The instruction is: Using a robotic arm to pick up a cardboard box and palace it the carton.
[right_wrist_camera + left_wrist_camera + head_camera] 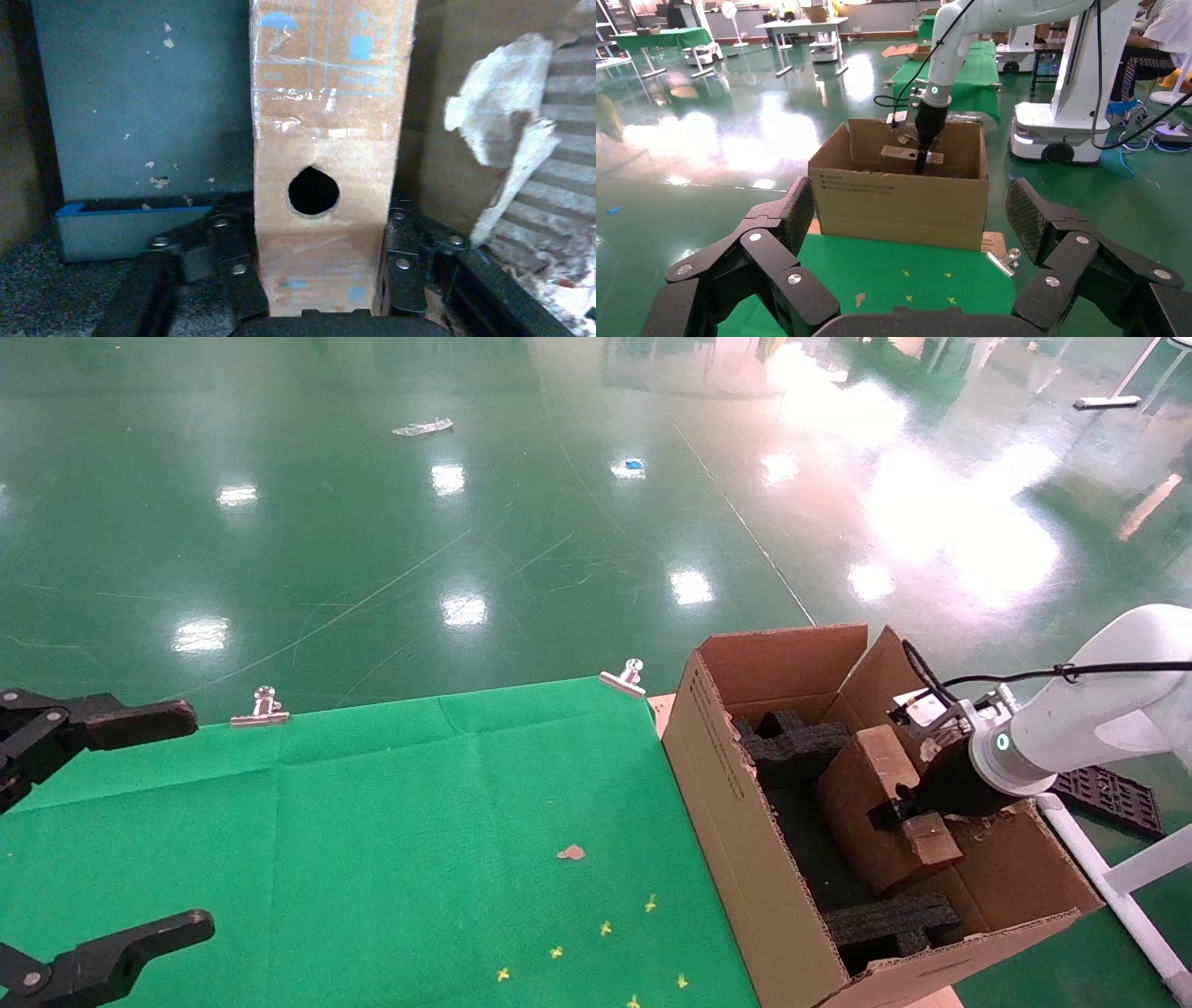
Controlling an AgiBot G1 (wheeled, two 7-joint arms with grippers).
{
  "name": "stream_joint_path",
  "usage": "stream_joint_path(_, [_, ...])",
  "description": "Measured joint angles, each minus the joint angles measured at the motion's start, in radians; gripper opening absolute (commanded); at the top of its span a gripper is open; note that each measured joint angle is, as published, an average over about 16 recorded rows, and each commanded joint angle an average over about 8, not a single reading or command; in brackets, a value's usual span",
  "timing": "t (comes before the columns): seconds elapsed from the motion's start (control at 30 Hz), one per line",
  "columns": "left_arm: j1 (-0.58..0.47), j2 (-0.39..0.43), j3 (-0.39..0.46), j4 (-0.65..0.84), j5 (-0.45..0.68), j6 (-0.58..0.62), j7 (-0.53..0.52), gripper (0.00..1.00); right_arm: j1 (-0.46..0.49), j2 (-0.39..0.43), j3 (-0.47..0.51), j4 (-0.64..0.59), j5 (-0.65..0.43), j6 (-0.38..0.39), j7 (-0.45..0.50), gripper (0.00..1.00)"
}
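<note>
Box was clamped between right gripper jaws, long axis pointing away, inside carton; left gripper was parked, wide open.

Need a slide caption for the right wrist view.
Right gripper clamps the cardboard box, round hole facing the camera, inside the carton.

Bright overhead glare on glossy floor

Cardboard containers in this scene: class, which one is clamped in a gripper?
The small reddish-brown cardboard box, with a round hole in its edge, held by the right gripper inside the large tan carton.
</note>
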State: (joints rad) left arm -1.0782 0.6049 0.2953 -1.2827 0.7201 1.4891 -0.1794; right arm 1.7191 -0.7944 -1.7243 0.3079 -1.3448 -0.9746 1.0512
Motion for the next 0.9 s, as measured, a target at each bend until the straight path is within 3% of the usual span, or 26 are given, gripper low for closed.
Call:
stream_joint_path(0.5, [0.000,0.000,0.001,0.000,-0.001,0.000,0.000,1.00,0.071,-0.011,0.026,-0.048,0.027,-0.032,-0.075,1.00])
stream_joint_path(0.9, [0.000,-0.001,0.001,0.000,-0.001,-0.001,0.001,1.00,0.325,0.101,0.093,0.115,0.064,-0.053,-0.201,1.00])
